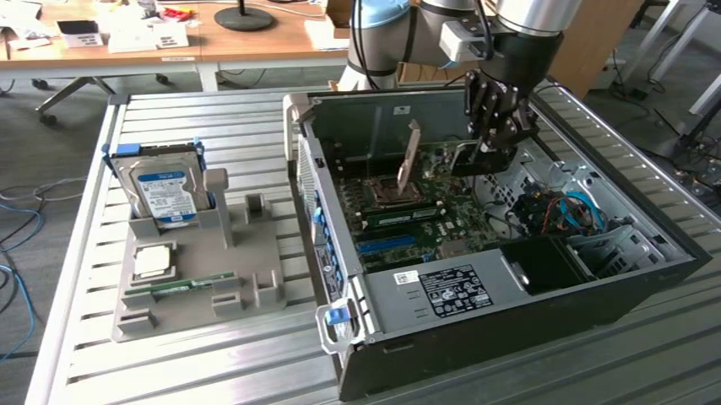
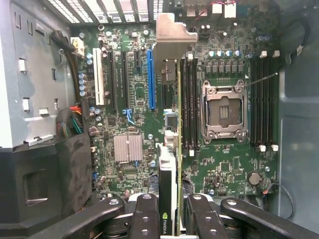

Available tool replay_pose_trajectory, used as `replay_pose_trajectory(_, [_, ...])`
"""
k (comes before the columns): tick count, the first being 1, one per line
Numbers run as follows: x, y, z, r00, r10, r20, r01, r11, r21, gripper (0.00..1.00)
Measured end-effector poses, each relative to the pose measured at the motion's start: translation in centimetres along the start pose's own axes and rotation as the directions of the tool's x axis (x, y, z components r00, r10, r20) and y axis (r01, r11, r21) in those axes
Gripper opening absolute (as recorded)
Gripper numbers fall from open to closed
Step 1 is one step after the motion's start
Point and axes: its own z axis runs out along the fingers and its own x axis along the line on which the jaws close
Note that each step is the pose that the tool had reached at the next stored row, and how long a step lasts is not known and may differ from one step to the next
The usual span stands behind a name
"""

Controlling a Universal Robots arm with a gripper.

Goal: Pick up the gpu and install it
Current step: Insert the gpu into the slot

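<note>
Standing edge-on, the thin dark gpu (image 2: 167, 191) shows a silvery bracket (image 2: 172, 37).

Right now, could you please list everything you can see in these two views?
computer case: one, black and grey, open, on the table at the exterior view's right
motherboard: one, green, inside the case
gpu: one, dark with silvery bracket, edge-on above the motherboard
holder: one, grey, on the table at the exterior view's left
hard drive: one, silver with blue label, upright in the holder
RAM stick: one, green, lying in the holder
square chip: one, silvery, lying in the holder
table: one, slatted grey metal
desk: one, wooden, behind the table
arm: one, silver-grey, reaching into the case
gripper: one, black, fingers closed on the gpu
</note>
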Motion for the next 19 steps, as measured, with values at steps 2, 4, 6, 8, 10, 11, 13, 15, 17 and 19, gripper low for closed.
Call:
replay_pose_trajectory(2, [0.01, 0.10, 0.00, 1.0000, 0.000, 0.0000, 0.000, 1.0000, 0.0000, 0.27])
replay_pose_trajectory(4, [0.01, 0.19, 0.00, 1.0000, 0.000, 0.0000, 0.000, 1.0000, 0.0000, 0.27])
replay_pose_trajectory(6, [0.02, 0.29, -0.01, 1.0000, 0.000, 0.0000, 0.000, 1.0000, 0.0000, 0.27])
replay_pose_trajectory(8, [0.03, 0.39, -0.01, 1.0000, 0.000, 0.0000, 0.000, 1.0000, 0.0000, 0.27])
replay_pose_trajectory(10, [0.03, 0.45, -0.01, 1.0000, 0.000, 0.0000, 0.000, 1.0000, 0.0000, 0.27])
replay_pose_trajectory(11, [0.03, 0.45, -0.01, 1.0000, 0.000, 0.0000, 0.000, 1.0000, 0.0000, 0.27])
replay_pose_trajectory(13, [0.03, 0.46, -0.01, 1.0000, 0.000, 0.0000, 0.000, 1.0000, 0.0000, 0.27])
replay_pose_trajectory(15, [0.03, 0.52, -0.01, 1.0000, 0.000, 0.0000, 0.000, 1.0000, 0.0000, 0.27])
replay_pose_trajectory(17, [0.04, 0.61, -0.01, 1.0000, 0.000, 0.0000, 0.000, 1.0000, 0.0000, 0.27])
replay_pose_trajectory(19, [0.04, 0.64, -0.01, 1.0000, 0.000, 0.0000, 0.000, 1.0000, 0.0000, 0.27])
